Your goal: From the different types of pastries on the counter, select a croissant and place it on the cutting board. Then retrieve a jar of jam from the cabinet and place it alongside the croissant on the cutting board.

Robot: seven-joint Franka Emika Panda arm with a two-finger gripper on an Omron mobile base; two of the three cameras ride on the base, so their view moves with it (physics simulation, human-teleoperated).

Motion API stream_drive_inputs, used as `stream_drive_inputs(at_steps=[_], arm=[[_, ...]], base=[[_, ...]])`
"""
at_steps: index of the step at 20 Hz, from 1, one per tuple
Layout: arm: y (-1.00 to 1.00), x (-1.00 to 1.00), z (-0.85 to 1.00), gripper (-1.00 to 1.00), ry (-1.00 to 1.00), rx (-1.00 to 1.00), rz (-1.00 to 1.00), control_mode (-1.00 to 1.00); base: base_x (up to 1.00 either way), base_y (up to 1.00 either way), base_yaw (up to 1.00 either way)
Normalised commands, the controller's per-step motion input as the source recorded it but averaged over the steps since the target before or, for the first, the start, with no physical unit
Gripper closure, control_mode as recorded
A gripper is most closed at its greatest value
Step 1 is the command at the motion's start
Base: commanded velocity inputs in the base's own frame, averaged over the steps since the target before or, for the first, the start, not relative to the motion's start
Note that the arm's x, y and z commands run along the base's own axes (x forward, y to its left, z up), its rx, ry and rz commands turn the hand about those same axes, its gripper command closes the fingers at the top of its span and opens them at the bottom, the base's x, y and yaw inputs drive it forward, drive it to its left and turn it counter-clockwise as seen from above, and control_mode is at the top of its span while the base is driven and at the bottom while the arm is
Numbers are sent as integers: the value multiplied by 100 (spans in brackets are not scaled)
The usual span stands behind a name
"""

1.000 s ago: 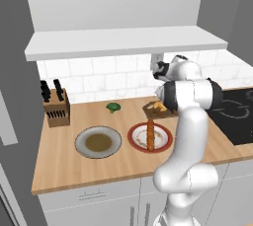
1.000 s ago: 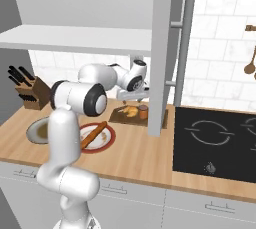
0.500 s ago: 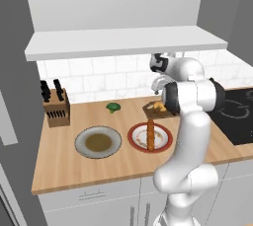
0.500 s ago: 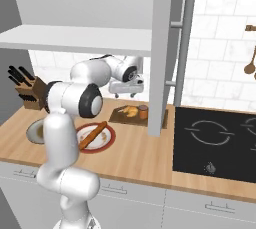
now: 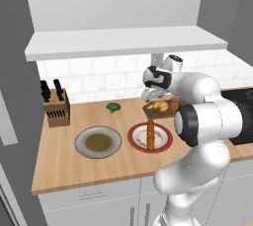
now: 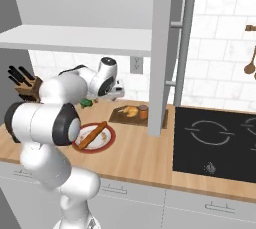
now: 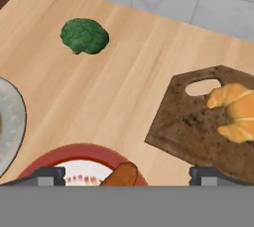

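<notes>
The robot's hand hung open and empty above the light-tan wooden tabletop. Below it and to its left lay a green broccoli floret; directly beneath sat a red-rimmed plate bearing the long orange-brown stick pastry. To the hand's right, the small golden crescent croissant rested on the dark brown wooden cutting board, and the squat orange-brown jar of jam stood on that board just beside it. Judged from this, both placements looked done, with nothing obvious remaining.

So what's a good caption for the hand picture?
Croissant resting on the cutting board, broccoli nearby on the counter.
</notes>
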Motion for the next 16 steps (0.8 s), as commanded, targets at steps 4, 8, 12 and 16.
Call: stream_drive_inputs(at_steps=[4,8,12,16], arm=[[42,-86,-7,-100,-22,-1,-2,-100],[53,-100,-7,-100,-14,0,-10,-100],[82,-100,-29,-100,-22,-4,-11,-100],[89,-100,-35,-100,-22,-5,-13,-100]], base=[[0,0,0],[0,0,0],[0,0,0],[0,0,0]])
